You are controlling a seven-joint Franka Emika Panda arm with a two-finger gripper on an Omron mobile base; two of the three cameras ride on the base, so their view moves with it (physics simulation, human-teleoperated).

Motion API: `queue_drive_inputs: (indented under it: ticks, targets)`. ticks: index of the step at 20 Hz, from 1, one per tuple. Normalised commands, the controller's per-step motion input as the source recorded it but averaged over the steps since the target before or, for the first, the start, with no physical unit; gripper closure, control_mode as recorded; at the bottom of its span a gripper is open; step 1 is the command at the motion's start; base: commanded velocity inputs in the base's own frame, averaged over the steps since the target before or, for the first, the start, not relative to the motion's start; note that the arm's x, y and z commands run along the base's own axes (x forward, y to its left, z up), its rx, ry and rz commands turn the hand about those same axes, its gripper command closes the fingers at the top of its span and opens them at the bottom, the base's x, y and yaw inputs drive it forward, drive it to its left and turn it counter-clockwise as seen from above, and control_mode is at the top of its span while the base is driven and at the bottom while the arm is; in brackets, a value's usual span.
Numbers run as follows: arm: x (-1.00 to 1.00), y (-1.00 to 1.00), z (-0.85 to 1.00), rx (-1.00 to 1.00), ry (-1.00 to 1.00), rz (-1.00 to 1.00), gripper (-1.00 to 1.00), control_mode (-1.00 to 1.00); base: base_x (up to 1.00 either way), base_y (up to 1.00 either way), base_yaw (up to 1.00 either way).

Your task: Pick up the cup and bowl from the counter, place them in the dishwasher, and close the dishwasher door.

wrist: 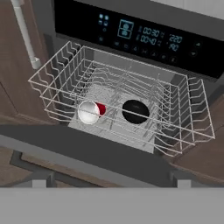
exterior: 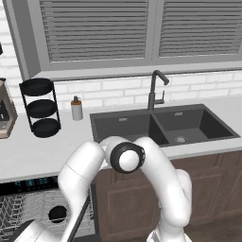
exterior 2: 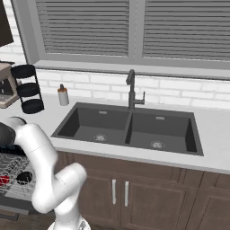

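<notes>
**Cup and bowl sit in the open dishwasher rack**

In the hand view we start at the left with a brown cabinet door and its pale bar handle (wrist: 25,34). Next comes the wire rack (wrist: 57,74), pulled out of the dishwasher (wrist: 144,35) below the dark control strip with bluish displays. Inside the rack the cup (wrist: 90,111) lies on its side, white inside facing us, red wall showing at its right. Just beside it, apart from it, the bowl (wrist: 135,111) rests on the rack floor. The dishwasher door (wrist: 87,151) hangs open below the rack as a dark grey panel.

In the left base view we see the three-tier stand (exterior: 40,108) on the counter (exterior: 42,151), then the soap bottle (exterior: 76,108), then the black double sink (exterior: 160,125) with its faucet (exterior: 155,90). The bowl shows as a dark disc in the rack at lower left.

We cannot tell how the gripper's fingers stand; no fingertips show clearly.
</notes>
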Motion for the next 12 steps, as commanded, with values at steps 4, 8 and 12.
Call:
queue_drive_inputs:
  ticks: [4,8,12]
  targets:
    - [-0.31,-0.04,-0.52,0.00,-0.26,0.00,-1.00,-1.00,0.00,0.00,0.00]
    - [-0.30,-0.23,-0.73,0.01,-0.30,-0.04,-1.00,-1.00,0.00,0.00,0.00]
    - [-0.50,0.00,-0.64,0.06,-0.39,-0.12,-1.00,-1.00,0.00,0.00,0.00]
